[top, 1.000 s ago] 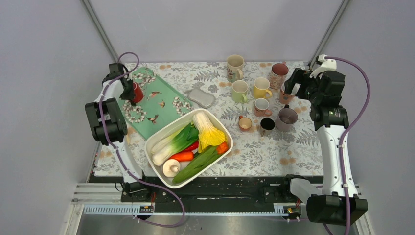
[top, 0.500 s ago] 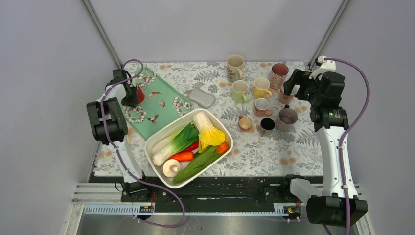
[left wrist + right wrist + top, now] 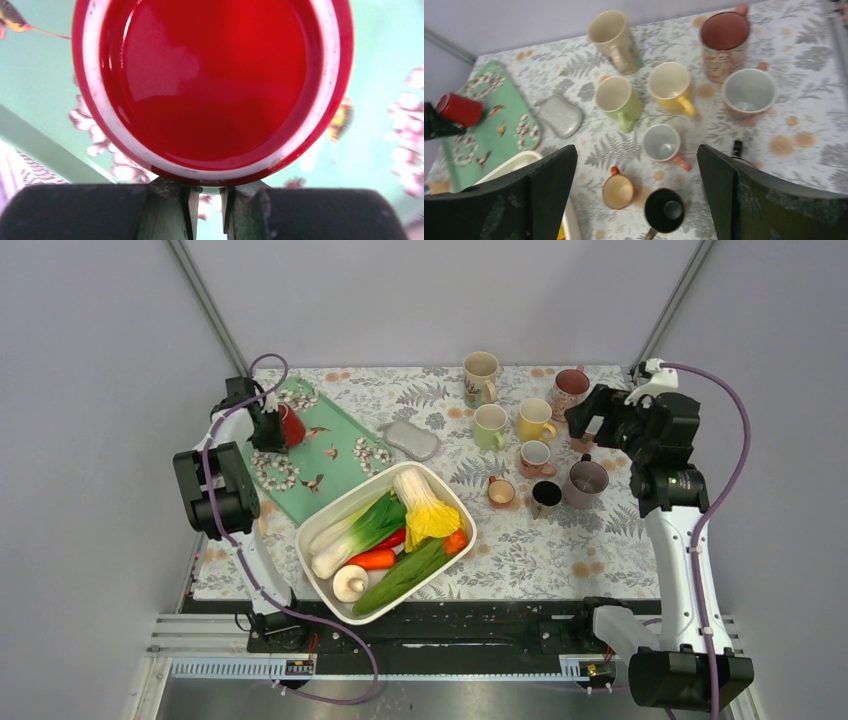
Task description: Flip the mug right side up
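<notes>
The mug (image 3: 210, 85) is upside down and tilted at the far left of the table (image 3: 520, 550), over the green mat (image 3: 335, 455). It sits right at the tip of my left pincer (image 3: 207, 200). Its long axis runs straight away from that pincer, so one round end fills the left wrist view: glossy red inside a white ring. It looks shallow, so I take it for the base.

The left pincer's jaws are drawn almost together, with only a thin slit between them, and they meet the mug at the lower edge of that round end. Exactly what they pinch is hidden. I judge it to be the handle, and that the mug is held.

My right pincer (image 3: 636, 185) is spread wide with nothing in it. It hangs over the cluster of upright cups (image 3: 535, 420) on the far right, well apart from the mug, but is coming over to take it from the left one.

The move depends on turning the mug over by rolling the wrist until the mouth faces up.

The mat beneath shows bare cloth beside the mug to set it down on. The grey pouch (image 3: 411, 440) is just off the mat's right edge, and the tub (image 3: 325, 580) of vegetables is nearer me. Neither looks to be in the way.

The risk I see is the slick glaze slipping in so narrow a pinch.
</notes>
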You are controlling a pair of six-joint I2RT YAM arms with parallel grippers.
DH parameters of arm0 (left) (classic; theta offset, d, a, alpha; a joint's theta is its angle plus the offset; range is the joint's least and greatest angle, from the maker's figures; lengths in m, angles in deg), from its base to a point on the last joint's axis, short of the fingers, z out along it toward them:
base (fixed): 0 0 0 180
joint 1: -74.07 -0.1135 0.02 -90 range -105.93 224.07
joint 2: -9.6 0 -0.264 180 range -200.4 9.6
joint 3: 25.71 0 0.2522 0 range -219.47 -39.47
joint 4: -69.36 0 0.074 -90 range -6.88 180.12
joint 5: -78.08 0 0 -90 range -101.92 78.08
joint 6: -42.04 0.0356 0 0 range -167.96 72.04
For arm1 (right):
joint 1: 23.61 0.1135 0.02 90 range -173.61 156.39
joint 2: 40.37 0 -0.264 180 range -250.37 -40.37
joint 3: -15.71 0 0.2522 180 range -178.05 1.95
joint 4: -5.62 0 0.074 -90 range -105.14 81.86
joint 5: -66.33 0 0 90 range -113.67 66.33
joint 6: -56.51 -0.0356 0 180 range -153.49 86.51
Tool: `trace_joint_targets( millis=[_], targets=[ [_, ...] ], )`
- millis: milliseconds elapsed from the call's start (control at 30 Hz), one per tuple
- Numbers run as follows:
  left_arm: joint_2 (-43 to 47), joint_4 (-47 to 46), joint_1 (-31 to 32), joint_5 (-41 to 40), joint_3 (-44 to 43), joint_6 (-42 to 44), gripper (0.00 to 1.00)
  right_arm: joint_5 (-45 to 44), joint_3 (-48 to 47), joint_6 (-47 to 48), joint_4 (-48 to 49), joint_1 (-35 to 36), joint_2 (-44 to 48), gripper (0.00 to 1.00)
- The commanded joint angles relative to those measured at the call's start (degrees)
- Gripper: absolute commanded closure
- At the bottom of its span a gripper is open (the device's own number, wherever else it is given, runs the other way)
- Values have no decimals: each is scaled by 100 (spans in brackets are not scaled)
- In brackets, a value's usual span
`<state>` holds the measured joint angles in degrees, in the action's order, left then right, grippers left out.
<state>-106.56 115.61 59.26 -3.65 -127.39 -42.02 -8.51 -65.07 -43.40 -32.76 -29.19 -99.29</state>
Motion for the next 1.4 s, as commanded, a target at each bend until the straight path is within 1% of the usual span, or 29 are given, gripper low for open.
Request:
trace_joint_targets(
  millis=[0,67,167,267,300,400,500,633,767,900,1033,1100,1133,1167,1200,1267,1300,1333,1367],
  targets=[
    [1176,-158,90,1439,-103,-419,100,444,431,-524,698,804,362,1],
    [1349,-142,178,1667,-20,-529,100,166,514,-545,814,1463,365,0],
    [1581,-68,369,1997,38,-655,100,235,663,-988,1286,2232,43,1],
    [1771,3,533,2375,46,-883,100,215,762,-1465,2089,2990,-499,1],
    [1825,12,584,2496,41,-956,100,212,763,-1636,2506,3219,-727,1],
    [2034,103,801,2788,29,-1052,100,574,621,-2267,3484,3684,-1489,1],
    [2304,218,1101,3006,18,-992,100,980,283,-2896,4296,3833,-2197,1],
    [2655,274,1422,3486,22,-1016,100,1163,129,-3849,5655,3871,-2902,1],
    [2922,301,1743,3855,30,-1120,100,1271,-126,-4548,6416,3880,-3520,1],
    [3114,300,2061,4174,96,-1291,100,1411,-287,-5227,7182,3888,-3964,1],
    [3209,302,2341,4317,155,-1347,100,1468,-385,-5678,7936,3909,-4163,1],
    [3192,302,2467,4388,174,-1381,100,1517,-496,-5902,8241,3961,-4230,4],
    [3172,302,2536,4406,178,-1372,100,1574,-574,-6020,8423,3986,-4280,7],
    [3164,287,2610,4406,193,-1369,100,1640,-642,-6167,8681,4022,-4324,14],
    [3148,259,2659,4424,223,-1380,100,1692,-698,-6299,8922,4046,-4362,23],
    [3116,219,2696,4478,266,-1395,100,1733,-745,-6502,9319,4059,-4359,51],
    [3108,209,2702,4483,280,-1392,100,1724,-706,-6530,9398,4056,-4306,70],
    [3106,218,2702,4457,303,-1363,100,1696,-640,-6463,9377,4049,-4227,86],
    [3120,247,2702,4409,325,-1307,100,1671,-541,-6322,9242,4041,-4100,98]
  ],
)
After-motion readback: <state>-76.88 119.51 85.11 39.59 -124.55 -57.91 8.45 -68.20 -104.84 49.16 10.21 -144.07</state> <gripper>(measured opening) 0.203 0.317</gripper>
